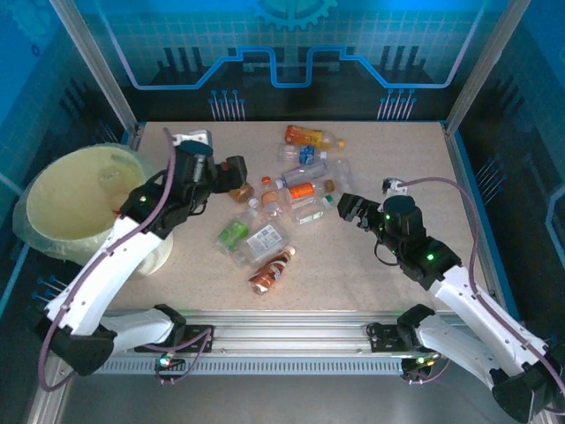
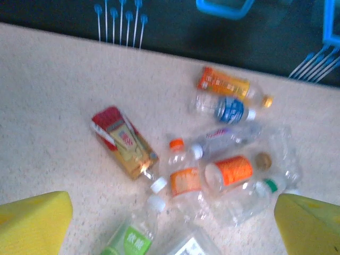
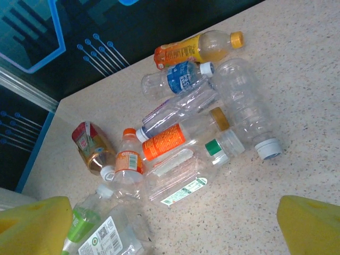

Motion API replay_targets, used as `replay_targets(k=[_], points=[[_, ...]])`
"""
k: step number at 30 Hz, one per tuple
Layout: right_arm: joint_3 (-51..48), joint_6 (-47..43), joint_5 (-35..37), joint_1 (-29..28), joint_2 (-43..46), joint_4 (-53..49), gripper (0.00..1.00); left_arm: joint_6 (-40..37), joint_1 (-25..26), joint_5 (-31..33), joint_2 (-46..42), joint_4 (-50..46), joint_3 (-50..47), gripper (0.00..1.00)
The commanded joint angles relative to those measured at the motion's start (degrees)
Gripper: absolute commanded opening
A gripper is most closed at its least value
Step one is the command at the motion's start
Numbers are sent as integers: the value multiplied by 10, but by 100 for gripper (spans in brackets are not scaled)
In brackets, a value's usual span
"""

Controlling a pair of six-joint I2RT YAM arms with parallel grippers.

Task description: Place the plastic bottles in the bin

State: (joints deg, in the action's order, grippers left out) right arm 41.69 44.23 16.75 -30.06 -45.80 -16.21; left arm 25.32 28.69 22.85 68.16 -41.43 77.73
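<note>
From the top camera I'm getting a blue cast all round the cage, but the table (image 1: 371, 265) is evenly bright, with only soft shadows under the arms; the left wrist feed is smeared, the plastic bottles (image 2: 234, 170) fuzzy, their labels unreadable. Right wrist is crisp, small glints on the clear plastic; the right gripper's (image 3: 172, 228) yellow fingertips (image 3: 313, 226) blur in the bottom corners.

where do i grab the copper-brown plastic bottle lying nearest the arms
Take the copper-brown bottle across its lower body, from above: it lies on its side at the near edge of the bottle pile; that end's flanks look free.
</note>
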Motion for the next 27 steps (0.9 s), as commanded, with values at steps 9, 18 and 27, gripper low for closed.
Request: replay_targets(k=[9,18,27], points=[[-6,9,26,10,22,-27,100,-51,-4,-113,132,-94,-85,99],[10,7,13,11,11,-45,100,-85,-57,-173,222,-66,-110,99],[12,7,13,12,10,-51,100,-105,-82,-194,296,-28,-99,98]])
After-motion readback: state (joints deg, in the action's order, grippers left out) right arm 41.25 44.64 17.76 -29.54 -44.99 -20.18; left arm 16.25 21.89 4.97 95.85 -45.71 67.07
